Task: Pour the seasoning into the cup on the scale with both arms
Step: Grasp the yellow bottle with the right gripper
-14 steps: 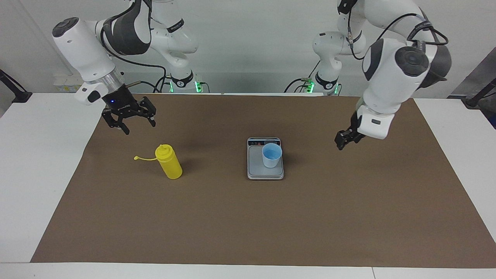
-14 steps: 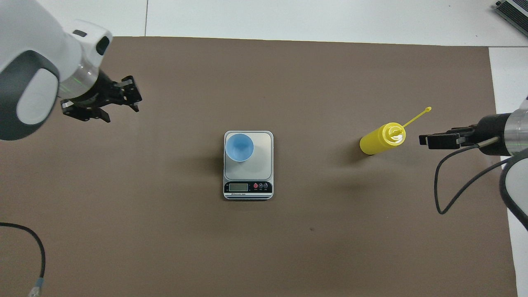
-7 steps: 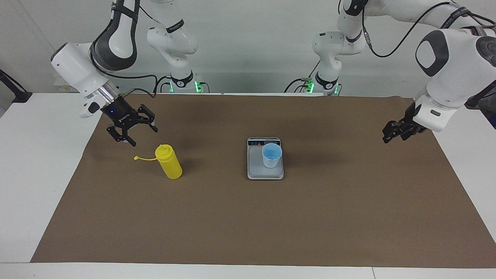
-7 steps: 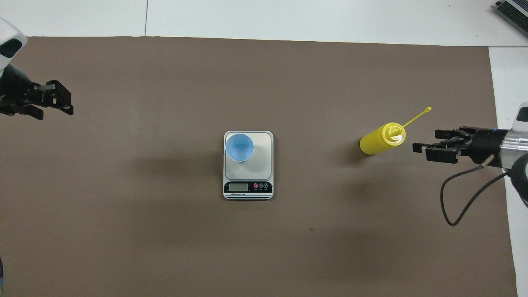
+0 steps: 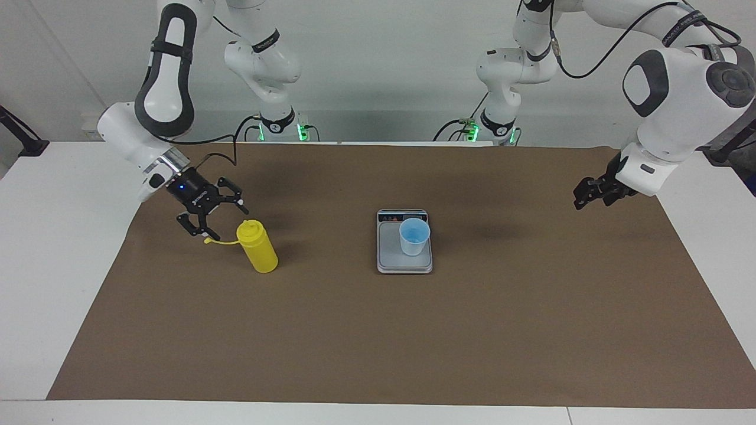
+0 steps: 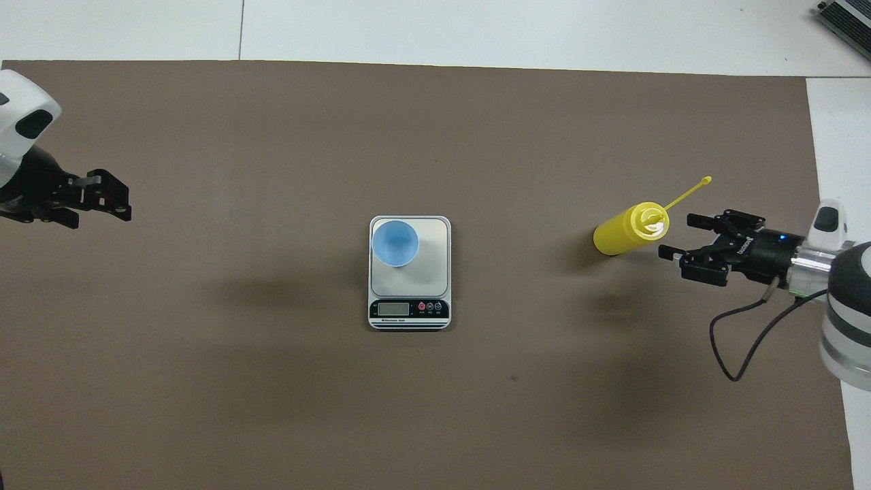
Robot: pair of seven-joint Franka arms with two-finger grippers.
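Right gripper (image 5: 217,221) has dropped in the last second and now sits low beside the seasoning (image 5: 258,247), jaws spread wide and holding nothing, so I judge the grasp is next. The bottle stands upright on the worktop (image 5: 59,265) toward the right arm's end, its cap strap (image 5: 218,240) sticking out beside the gripper. The cup (image 5: 414,236) rests on the scale (image 5: 390,254) mid-table, nothing poured yet. Left gripper (image 5: 582,198) has pulled back over its own end and waits, jaws apart and empty. The overhead view shows a gap between the right gripper (image 6: 677,237) and the bottle's top; the facing view shows its height.
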